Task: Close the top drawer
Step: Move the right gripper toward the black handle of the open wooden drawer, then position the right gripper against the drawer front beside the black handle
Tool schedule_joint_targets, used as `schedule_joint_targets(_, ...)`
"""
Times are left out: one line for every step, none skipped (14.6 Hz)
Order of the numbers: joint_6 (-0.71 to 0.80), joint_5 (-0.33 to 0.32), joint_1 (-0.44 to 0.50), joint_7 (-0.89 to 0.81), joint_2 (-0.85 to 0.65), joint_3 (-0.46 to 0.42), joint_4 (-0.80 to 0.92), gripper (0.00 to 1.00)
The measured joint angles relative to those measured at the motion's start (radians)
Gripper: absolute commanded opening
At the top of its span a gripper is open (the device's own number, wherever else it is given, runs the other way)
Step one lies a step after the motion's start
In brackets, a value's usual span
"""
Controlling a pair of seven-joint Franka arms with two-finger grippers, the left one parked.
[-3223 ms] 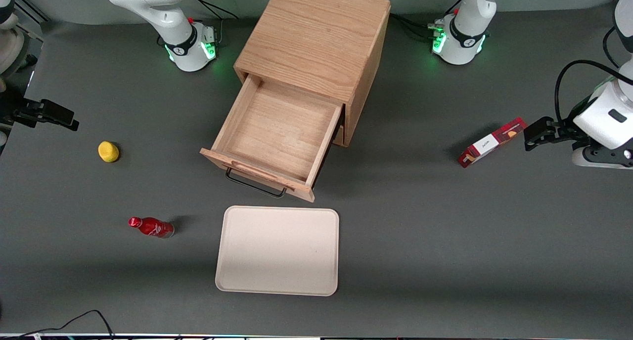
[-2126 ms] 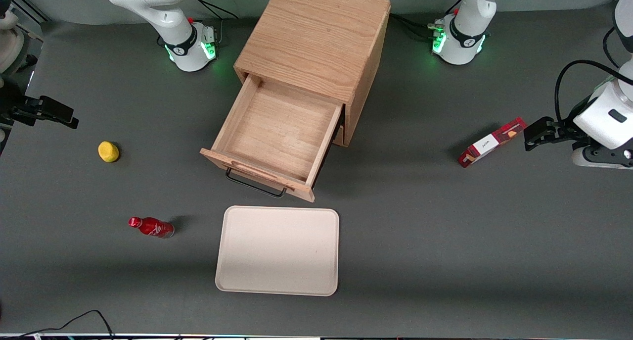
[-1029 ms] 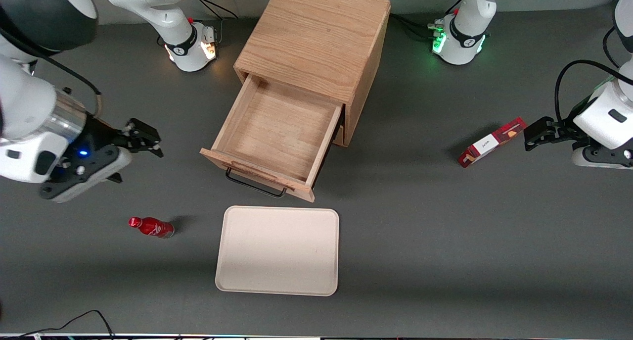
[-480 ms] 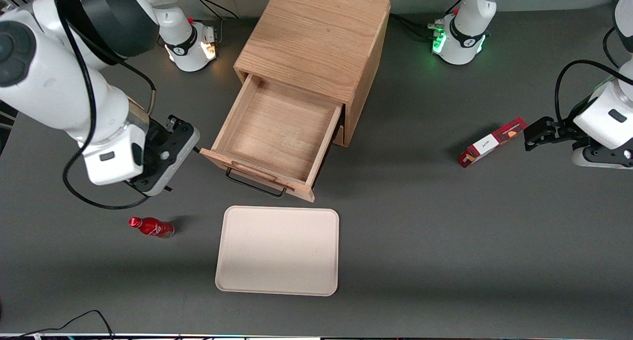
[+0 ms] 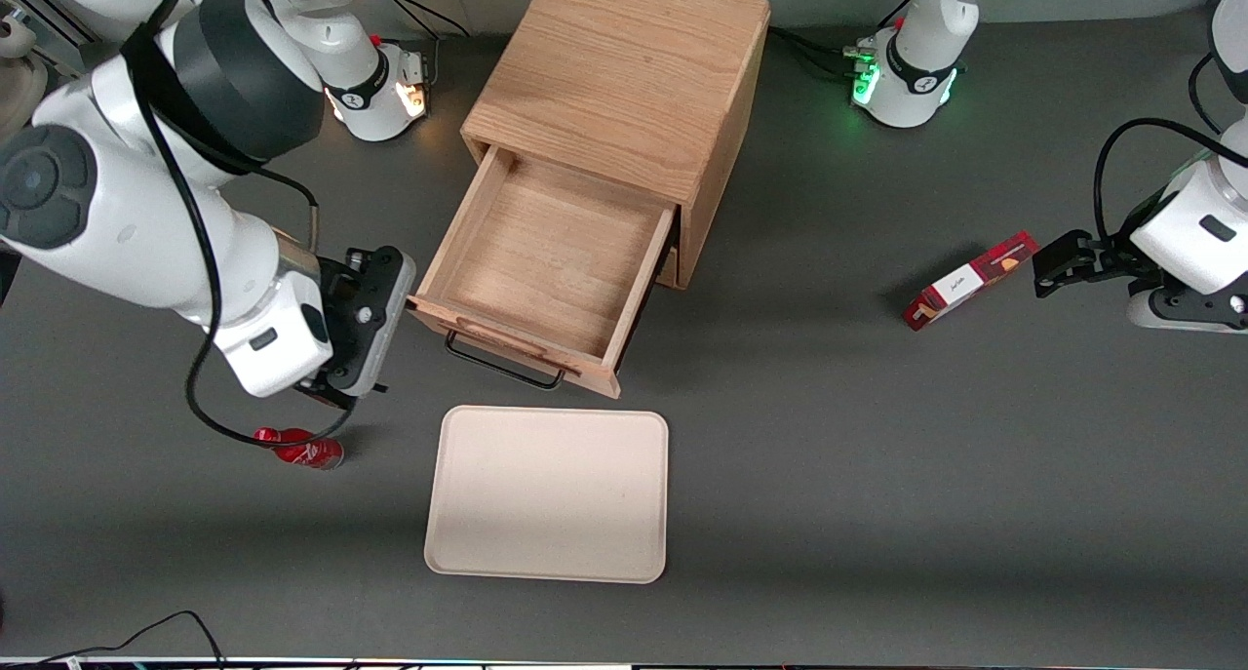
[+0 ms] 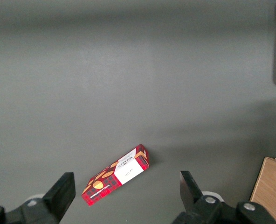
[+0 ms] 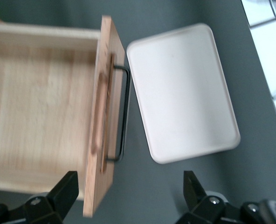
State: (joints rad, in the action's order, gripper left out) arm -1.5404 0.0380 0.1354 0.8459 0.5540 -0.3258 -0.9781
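The top drawer (image 5: 551, 251) is pulled far out of the light oak cabinet (image 5: 624, 75) and is empty. Its front panel (image 5: 512, 343) carries a black wire bar handle (image 5: 502, 366). My right gripper (image 5: 363, 321) hangs over the table beside the end corner of that front panel, on the working arm's side. In the right wrist view the gripper (image 7: 129, 191) is open wide and empty. The drawer (image 7: 40, 107), its front panel (image 7: 103, 116) and the handle (image 7: 124, 112) show there, with the panel's end corner between the fingers. The lower drawer is mostly hidden under the top one.
A cream tray (image 5: 546, 494) lies on the table nearer the front camera than the drawer, also in the right wrist view (image 7: 184, 93). A red bottle (image 5: 297, 449) lies under my arm's cable. A red box (image 5: 970, 280) lies toward the parked arm's end.
My right arm has swung in from the working arm's end of the table to the drawer front's corner. It now covers the yellow fruit. The drawer has not moved.
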Motion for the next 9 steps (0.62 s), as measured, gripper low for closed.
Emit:
schedule_joint_targets(-0.012, 0.02, -0.005, -0.006, 0.018, 0.0, 0.0, 1.0)
schedule_joint_targets(-0.016, 0.036, -0.012, -0.016, 0.039, 0.001, 0.0, 1.0)
schedule_joint_targets(-0.019, 0.053, -0.02, -0.021, 0.062, 0.001, 0.0, 1.0)
schedule_joint_targets(-0.024, 0.067, -0.029, -0.021, 0.087, 0.001, 0.0, 1.0)
schedule_joint_targets(-0.031, 0.077, -0.036, -0.021, 0.111, 0.001, 0.001, 1.0)
schedule_joint_targets(-0.038, 0.081, -0.039, -0.021, 0.132, 0.001, 0.002, 1.0)
schedule_joint_targets(-0.051, 0.083, -0.039, -0.021, 0.151, 0.0, 0.002, 1.0)
schedule_joint_targets(-0.058, 0.083, -0.038, -0.021, 0.167, -0.004, 0.002, 1.0)
schedule_joint_targets(-0.065, 0.084, -0.035, -0.022, 0.179, -0.007, 0.003, 1.0)
